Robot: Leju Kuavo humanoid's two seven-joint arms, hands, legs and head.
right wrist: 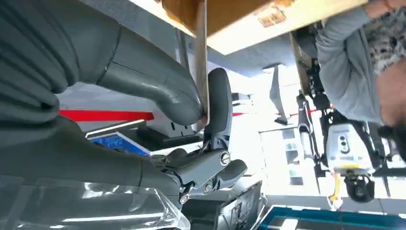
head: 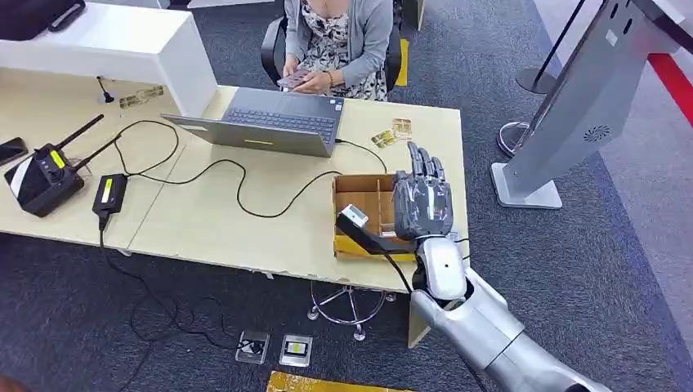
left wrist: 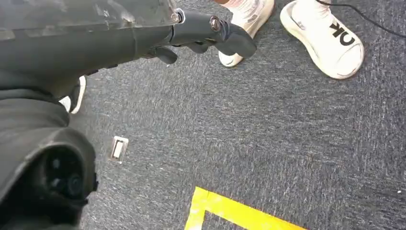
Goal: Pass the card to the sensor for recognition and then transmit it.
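Right hand [head: 421, 204] over the cardboard box [head: 359, 214] pinches a card [right wrist: 201, 62], I judge; scanning and handover remain, left hand [left wrist: 206, 33] hangs open, holding nothing

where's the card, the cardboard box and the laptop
card [right wrist: 201, 57], right wrist view, on its thin edge between the right hand's thumb and finger
cardboard box [head: 357, 196], head view, on the desk near its front edge
laptop [head: 282, 122], head view, on the desk
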